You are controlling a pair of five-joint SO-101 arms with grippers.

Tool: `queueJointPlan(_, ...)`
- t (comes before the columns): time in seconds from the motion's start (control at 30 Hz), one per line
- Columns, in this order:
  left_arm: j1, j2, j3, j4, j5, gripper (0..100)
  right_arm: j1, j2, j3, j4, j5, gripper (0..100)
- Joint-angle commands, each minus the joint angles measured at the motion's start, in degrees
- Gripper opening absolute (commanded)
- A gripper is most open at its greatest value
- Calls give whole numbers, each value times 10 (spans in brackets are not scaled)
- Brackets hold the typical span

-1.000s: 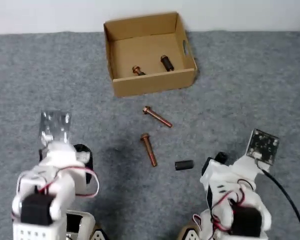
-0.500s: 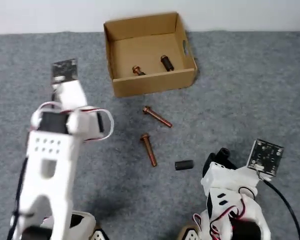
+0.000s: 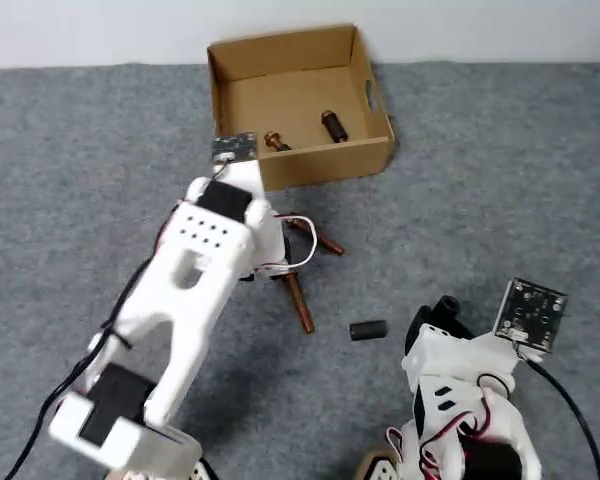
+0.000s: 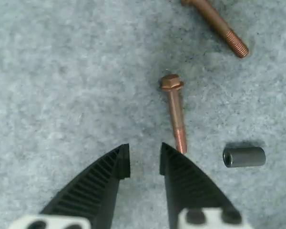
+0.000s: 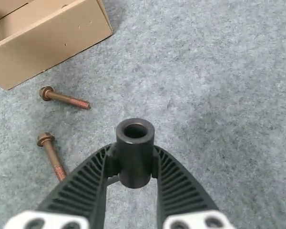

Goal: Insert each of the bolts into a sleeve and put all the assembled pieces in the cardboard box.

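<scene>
The left claw hangs over the surface with its jaws a little apart, just short of the threaded tip of the far bolt, the one lying farther from the cardboard box. It is not yet lined up to pinch that shank. The near bolt lies closer to the box, and a loose sleeve rests on its side about as far from the box as the far bolt's tip. The right claw, well away from the box, is clamped on a second sleeve with its open bore turned outward, apparently offered as a socket for a bolt. Inside the box lie a copper-headed piece and a dark piece, so 2 bolts seem left to assemble.
</scene>
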Motion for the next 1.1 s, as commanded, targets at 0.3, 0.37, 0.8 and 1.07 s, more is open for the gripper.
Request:
queueJointPlan(0.3, 9, 185, -145, -13, 12, 126, 6, -4, -4, -17, 7, 8)
queueJointPlan(0.37, 9, 207, -165, -11, 15, 126, 6, -4, -3, -17, 7, 8)
queueJointPlan(0.8, 67, 237, -189, -39, 25, 130, 5, -4, -3, -17, 7, 8)
queueJointPlan(1.07, 41, 237, -146, -63, 25, 130, 4, -4, -3, -17, 7, 8)
